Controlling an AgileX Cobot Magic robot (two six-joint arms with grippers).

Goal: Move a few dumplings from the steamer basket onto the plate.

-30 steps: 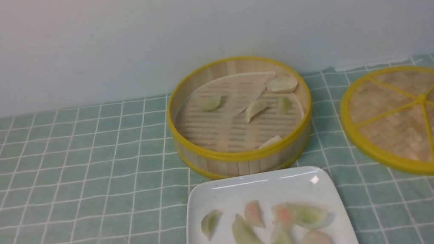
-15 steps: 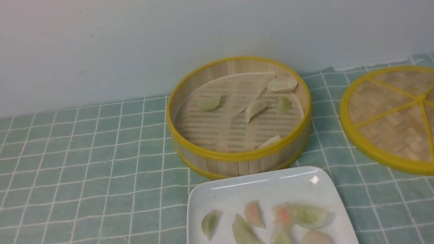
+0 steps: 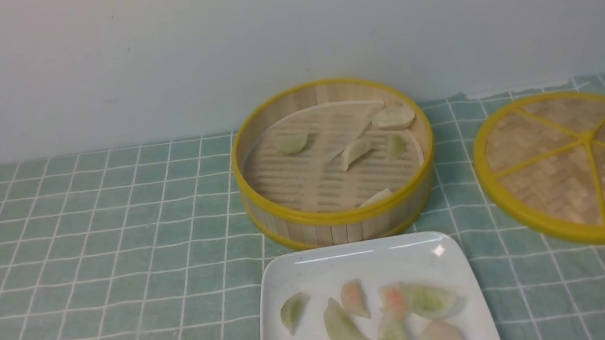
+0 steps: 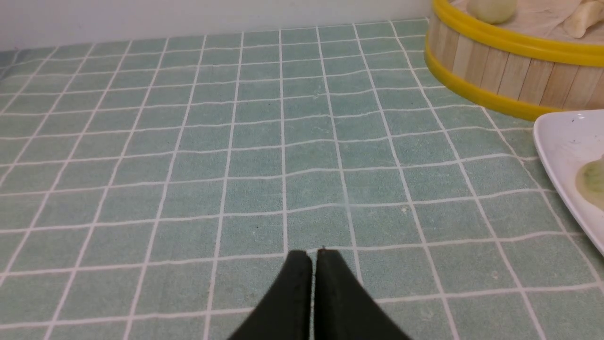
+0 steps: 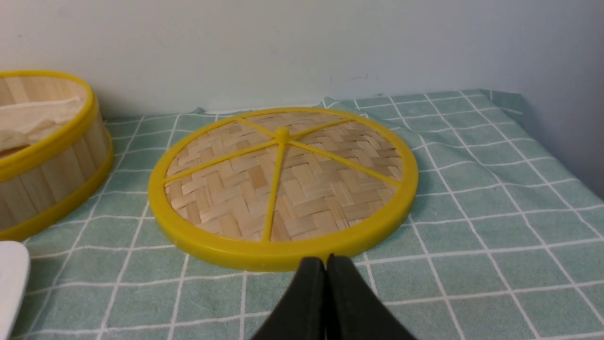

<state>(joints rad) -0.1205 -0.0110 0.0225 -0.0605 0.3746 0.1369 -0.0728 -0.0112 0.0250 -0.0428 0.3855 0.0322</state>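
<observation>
Green checked cloth (image 3: 111, 252), woven lid (image 3: 551, 187) right of steamer basket (image 3: 317, 225)

One plate (image 3: 350, 251) (one steamer basket (image 3: 345, 216), too)

You can't pin down the room from these views. Around the steamer basket (image 3: 343, 216), you see a kitchen-like setting: a green checked cloth (image 3: 111, 252) covers the counter beneath it, and a plain pale wall (image 3: 281, 29) stands behind it.
</observation>
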